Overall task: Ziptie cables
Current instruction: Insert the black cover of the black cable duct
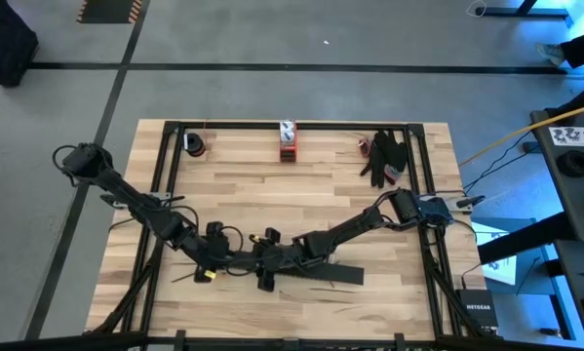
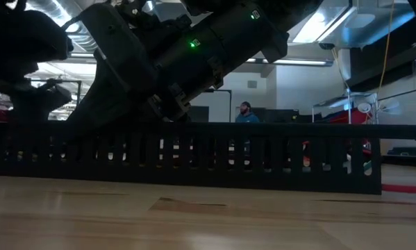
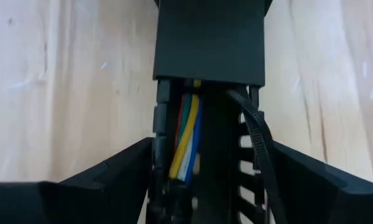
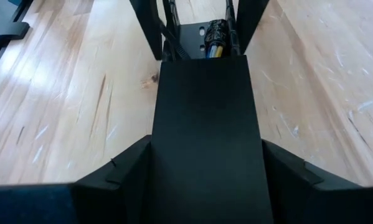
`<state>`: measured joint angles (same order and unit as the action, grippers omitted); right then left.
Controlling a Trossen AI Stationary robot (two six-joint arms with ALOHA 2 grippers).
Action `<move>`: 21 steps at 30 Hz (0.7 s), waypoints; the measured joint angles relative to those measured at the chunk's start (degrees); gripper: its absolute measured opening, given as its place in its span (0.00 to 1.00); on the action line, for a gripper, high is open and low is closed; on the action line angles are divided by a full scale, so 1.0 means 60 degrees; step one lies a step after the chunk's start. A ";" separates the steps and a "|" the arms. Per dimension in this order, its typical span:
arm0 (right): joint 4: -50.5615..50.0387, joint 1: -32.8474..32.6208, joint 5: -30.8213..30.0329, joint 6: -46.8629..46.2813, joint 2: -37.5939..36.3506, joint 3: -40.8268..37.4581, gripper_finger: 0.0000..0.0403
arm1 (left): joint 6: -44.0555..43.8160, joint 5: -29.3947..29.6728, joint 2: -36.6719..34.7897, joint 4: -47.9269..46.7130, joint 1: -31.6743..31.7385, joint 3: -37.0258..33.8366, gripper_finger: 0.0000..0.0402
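While both arms met at the near middle of the desk (image 1: 369, 210), the cables (image 3: 187, 134) lay inside the slotted bar (image 1: 316, 274). Left claw (image 3: 205, 186) and right claw (image 4: 205, 180) were partly open, straddling the bar.

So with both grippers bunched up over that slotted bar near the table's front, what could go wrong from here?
1. The left gripper and right gripper work close together over the slotted bar, so a small misjudged move might knock one into the other.
2. The cables lie loose in the bar's channel beside the black zip tie; a tug may pull some out or leave some outside the loop.
3. The bar looks unclamped on the table and may shift.
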<state>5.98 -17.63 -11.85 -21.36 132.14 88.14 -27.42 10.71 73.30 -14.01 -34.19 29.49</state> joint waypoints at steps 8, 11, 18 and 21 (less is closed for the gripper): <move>0.0007 -0.0015 0.0132 0.0013 0.0000 0.0000 0.57 | -0.0221 0.0195 0.0000 0.3037 -0.0095 -0.1312 0.70; 0.0033 -0.0007 0.0162 0.0075 0.0000 0.0000 0.57 | -0.0426 0.0343 0.0000 0.3530 -0.0099 -0.1620 0.69; 0.0058 0.0002 0.0159 0.0097 0.0000 -0.0004 0.57 | -0.0455 0.0538 -0.0007 0.4354 -0.0099 -0.2070 0.54; 0.0212 0.0004 0.0225 0.0095 0.0014 -0.0022 0.57 | -0.0433 0.0543 -0.0011 0.4514 -0.0099 -0.2166 0.52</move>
<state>7.25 -17.61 -10.50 -20.79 132.22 88.01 -30.02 13.97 73.23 13.07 -34.79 16.49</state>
